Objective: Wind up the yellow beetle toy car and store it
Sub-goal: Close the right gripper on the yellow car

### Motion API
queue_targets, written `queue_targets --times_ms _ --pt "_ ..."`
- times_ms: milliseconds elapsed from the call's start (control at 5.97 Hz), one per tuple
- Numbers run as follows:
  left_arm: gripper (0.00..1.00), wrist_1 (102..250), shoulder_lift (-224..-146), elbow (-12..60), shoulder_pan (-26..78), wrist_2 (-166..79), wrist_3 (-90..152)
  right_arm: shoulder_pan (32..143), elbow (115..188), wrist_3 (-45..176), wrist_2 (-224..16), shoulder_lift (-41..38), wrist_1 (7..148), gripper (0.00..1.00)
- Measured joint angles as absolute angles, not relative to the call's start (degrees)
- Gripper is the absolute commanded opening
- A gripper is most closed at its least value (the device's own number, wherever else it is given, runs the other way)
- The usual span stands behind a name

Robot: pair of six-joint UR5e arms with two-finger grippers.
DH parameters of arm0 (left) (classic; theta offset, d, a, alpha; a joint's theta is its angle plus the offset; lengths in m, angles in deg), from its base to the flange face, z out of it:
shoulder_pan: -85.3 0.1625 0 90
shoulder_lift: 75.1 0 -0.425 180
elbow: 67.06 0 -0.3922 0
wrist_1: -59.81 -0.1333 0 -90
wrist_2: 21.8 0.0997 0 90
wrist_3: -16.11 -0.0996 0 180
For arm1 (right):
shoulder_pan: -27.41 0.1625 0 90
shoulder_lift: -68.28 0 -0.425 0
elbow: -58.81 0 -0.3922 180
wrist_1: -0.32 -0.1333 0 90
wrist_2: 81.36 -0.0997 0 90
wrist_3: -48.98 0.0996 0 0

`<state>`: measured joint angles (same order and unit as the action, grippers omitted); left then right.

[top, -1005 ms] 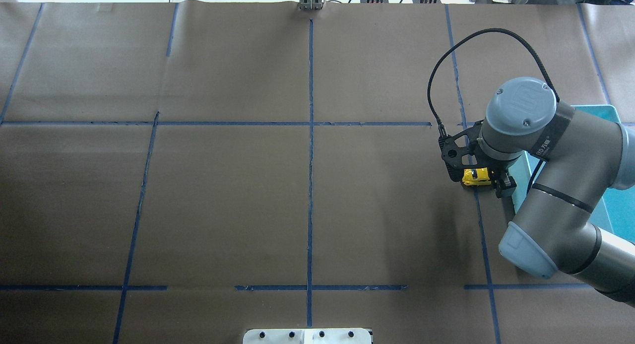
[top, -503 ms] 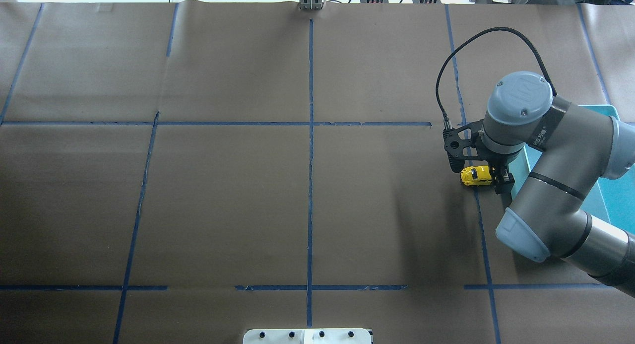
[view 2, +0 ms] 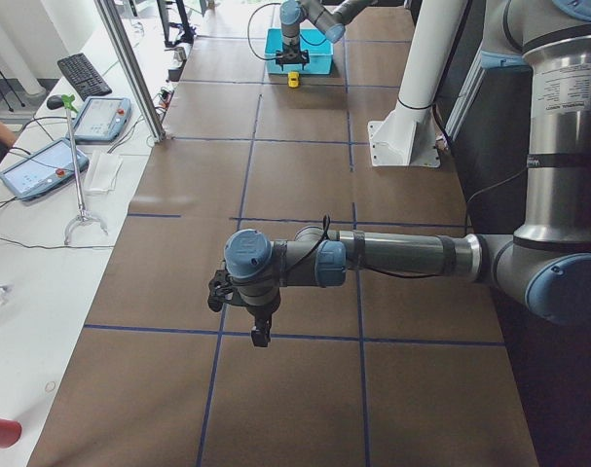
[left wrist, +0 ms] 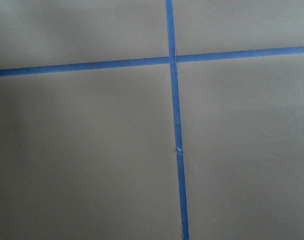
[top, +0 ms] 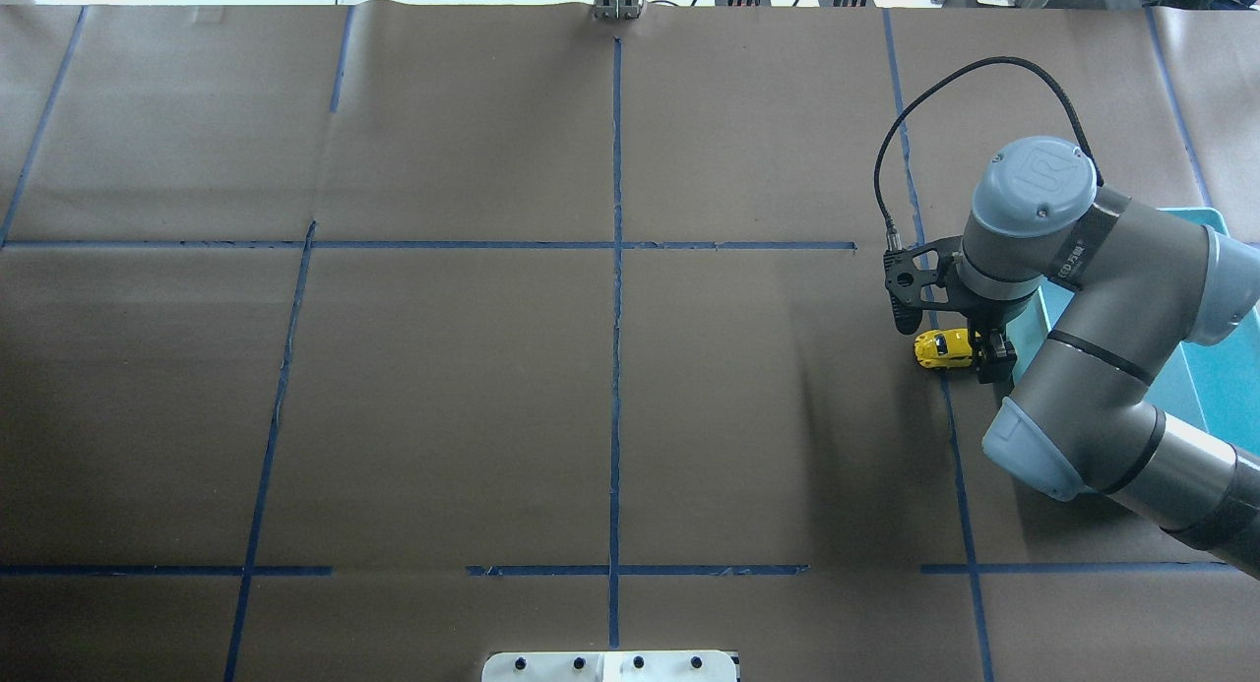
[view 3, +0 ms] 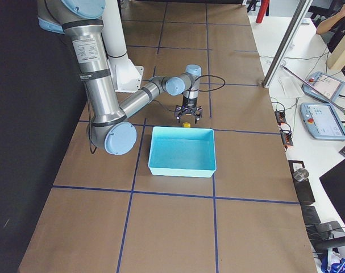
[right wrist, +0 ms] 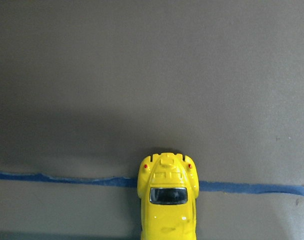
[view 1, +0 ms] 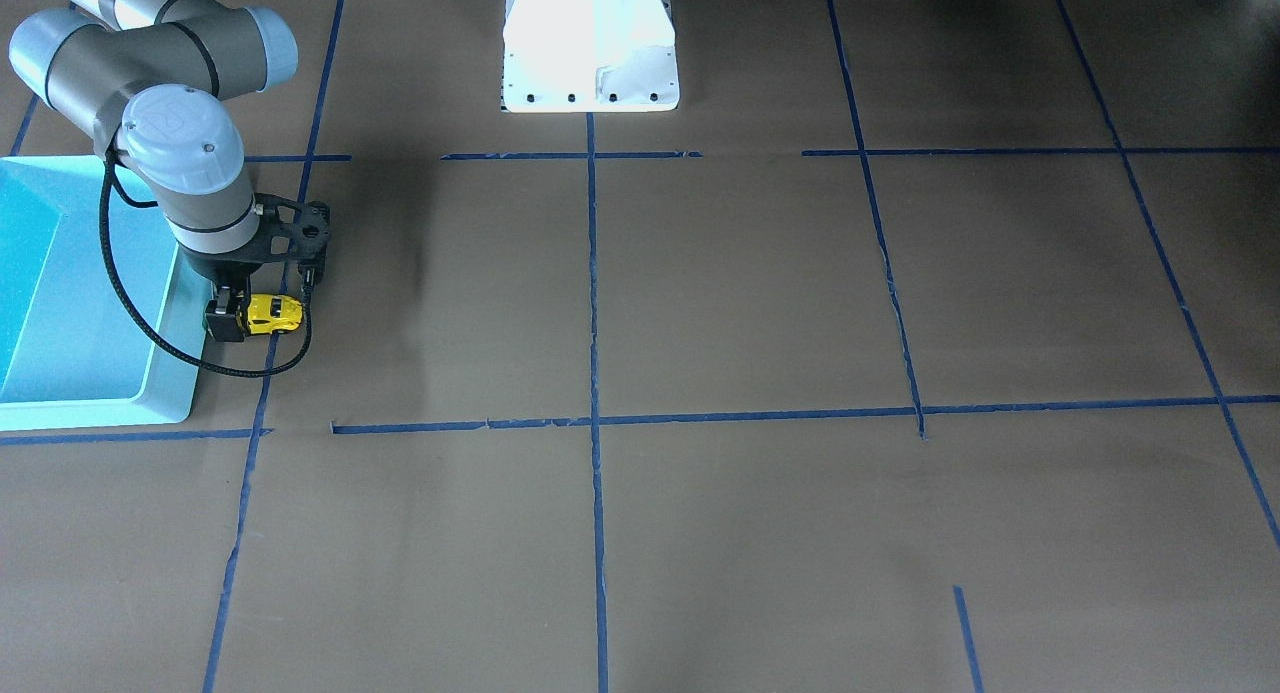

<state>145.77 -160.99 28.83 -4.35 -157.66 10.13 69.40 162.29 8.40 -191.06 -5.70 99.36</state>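
The yellow beetle toy car [top: 940,348] is tiny and bright yellow with dark windows. My right gripper [top: 970,351] is open above it, and the car sits on the brown paper, beside the teal bin's [top: 1216,387] left wall. The front view shows the car [view 1: 273,314] on the table below the open gripper [view 1: 245,317]. The right wrist view shows the car [right wrist: 168,200] from above, over a blue tape line. My left gripper [view 2: 261,337] hangs over the table far from the car; I cannot tell if it is open or shut.
The teal bin [view 1: 90,373] holds nothing that I can see in the exterior right view [view 3: 183,151]. The white robot base [view 1: 590,43] stands at the table's middle edge. Blue tape lines cross the brown paper. Tablets [view 2: 42,165] lie off the table's edge.
The right arm's wrist has shifted slightly back and turned. The car has stayed in place on the paper in the overhead view.
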Motion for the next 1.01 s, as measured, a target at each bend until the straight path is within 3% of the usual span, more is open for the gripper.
queue_targets --times_ms 335,503,670,1005 --pt "1.00 145.8 -161.0 28.8 -4.3 -157.6 10.1 69.3 159.7 8.5 -191.1 -5.9 96.1 0.98" --pt "1.00 145.8 -161.0 28.7 -4.3 -157.6 10.1 69.2 158.9 8.4 -191.1 -6.0 95.6 0.86" --pt "1.00 145.7 -161.0 28.7 -4.3 -157.6 10.1 69.2 158.6 8.4 -191.1 -6.1 95.4 0.35" --pt "1.00 145.7 -160.9 28.7 -4.3 -157.6 10.2 69.0 158.2 8.2 -191.3 -6.1 95.3 0.09"
